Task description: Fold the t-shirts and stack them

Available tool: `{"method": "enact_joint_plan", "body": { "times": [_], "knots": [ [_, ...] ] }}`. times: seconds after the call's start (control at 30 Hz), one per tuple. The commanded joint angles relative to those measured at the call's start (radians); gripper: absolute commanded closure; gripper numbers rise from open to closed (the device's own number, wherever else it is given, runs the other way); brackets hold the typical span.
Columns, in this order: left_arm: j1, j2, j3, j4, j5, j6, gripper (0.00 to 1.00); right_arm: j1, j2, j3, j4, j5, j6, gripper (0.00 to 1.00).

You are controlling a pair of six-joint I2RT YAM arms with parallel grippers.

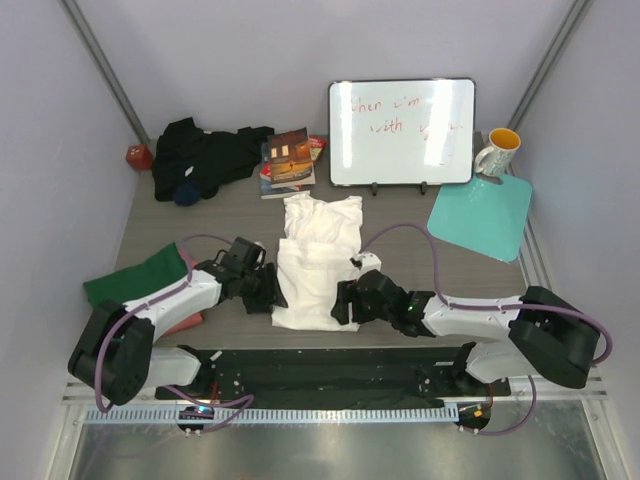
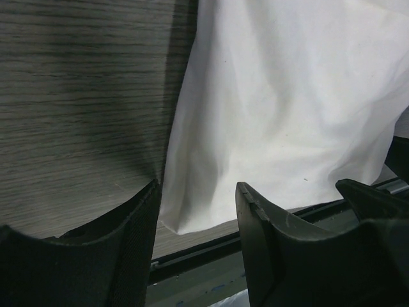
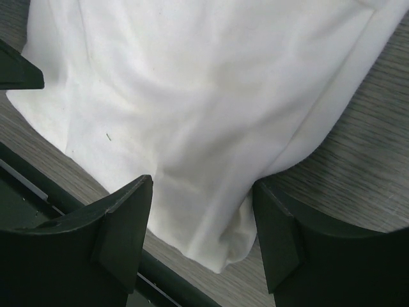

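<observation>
A: Where is the white t-shirt [image 1: 315, 262] at this moment?

B: It lies flat in the middle of the table [image 1: 230, 215], just in front of both arms. Its sides are turned inward, so it makes a long narrow shape, a little wider at the near end, with soft creases. The near hem is close to the table's near edge.

A: And the grippers?

B: The left gripper [image 2: 197, 188] stands at the near left corner of the hem, and the right gripper [image 3: 203, 184] at the near right corner. On both, the jaws are clearly apart and a corner of cloth lies in the gap. Neither one has closed on it, and nothing is held.

A: Do the fingers touch the cloth?

B: That I cannot tell. In the wrist views the tips are either against it or just above it.

A: The other shirts?

B: A black t-shirt [image 1: 205, 155] is heaped at the far left, well apart. A dark green t-shirt [image 1: 135, 280] lies beside the left arm, on top of a salmon pink t-shirt [image 1: 183, 324], of which only thin edges show.

A: What is hard to make out?

B: The printed marks: I find only a tiny dark speck in each wrist view. The collar is not clear from above. Each wrist view cuts off most of the white shirt. In the black heap I can make out no sleeve or neck.
</observation>
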Motion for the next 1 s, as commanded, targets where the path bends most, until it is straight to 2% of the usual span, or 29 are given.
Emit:
{"method": "enact_joint_plan", "body": {
  "times": [0.0,0.33,0.43,0.77,0.87,0.9,0.93,0.97],
  "knots": [
    [-0.007,0.002,-0.017,0.020,-0.012,-0.008,0.48,-0.001,-0.010,-0.037,-0.082,0.023,0.023,0.31],
    [-0.018,0.041,-0.036,0.052,0.037,-0.014,0.48,0.000,-0.129,-0.077,-0.237,0.050,0.098,0.31],
    [-0.024,0.059,-0.042,0.054,0.040,-0.017,0.49,0.000,-0.136,-0.107,-0.213,0.028,0.118,0.31],
    [-0.038,0.056,-0.080,0.060,0.021,-0.041,0.49,0.002,0.018,-0.114,-0.043,-0.047,0.127,0.31],
    [-0.038,0.055,-0.083,0.060,0.018,-0.043,0.63,0.003,0.065,-0.106,-0.021,-0.056,0.127,0.35],
    [-0.038,0.056,-0.085,0.060,0.020,-0.043,0.80,0.008,0.070,-0.103,-0.020,-0.056,0.129,0.41],
    [-0.039,0.053,-0.085,0.057,0.023,-0.043,0.92,0.009,0.072,-0.104,-0.018,-0.055,0.127,0.48],
    [-0.039,0.051,-0.080,0.049,0.021,-0.044,1.00,0.014,0.067,-0.106,-0.020,-0.053,0.132,0.57]
  ]
}}
